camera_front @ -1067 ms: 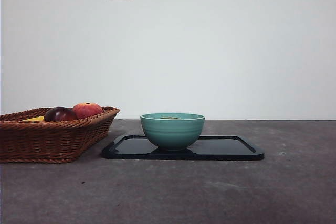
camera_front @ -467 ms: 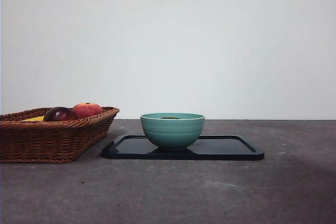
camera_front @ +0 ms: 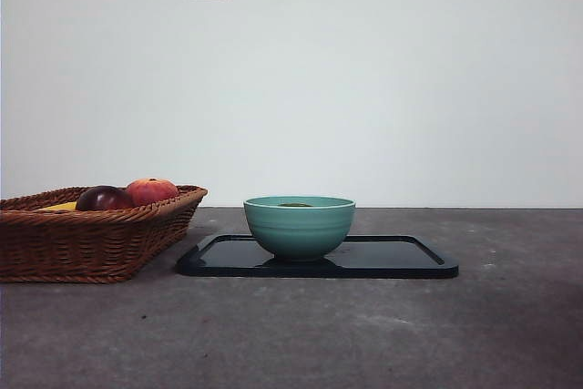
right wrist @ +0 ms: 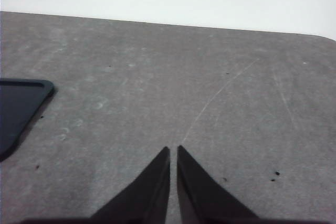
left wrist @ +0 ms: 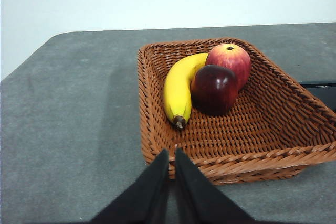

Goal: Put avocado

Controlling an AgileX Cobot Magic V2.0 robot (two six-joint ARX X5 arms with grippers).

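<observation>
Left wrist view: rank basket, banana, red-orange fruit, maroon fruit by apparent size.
1. Wicker basket, by far the largest.
2. Banana.
3. Red-orange fruit and maroon fruit: look alike; the maroon one overlaps it and sits nearer, so no ranking.

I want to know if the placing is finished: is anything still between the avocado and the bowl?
Nothing visible. A dark green sliver at the rim, likely the avocado, already lies in the teal bowl on the black tray. Both grippers are shut and away from it.
</observation>
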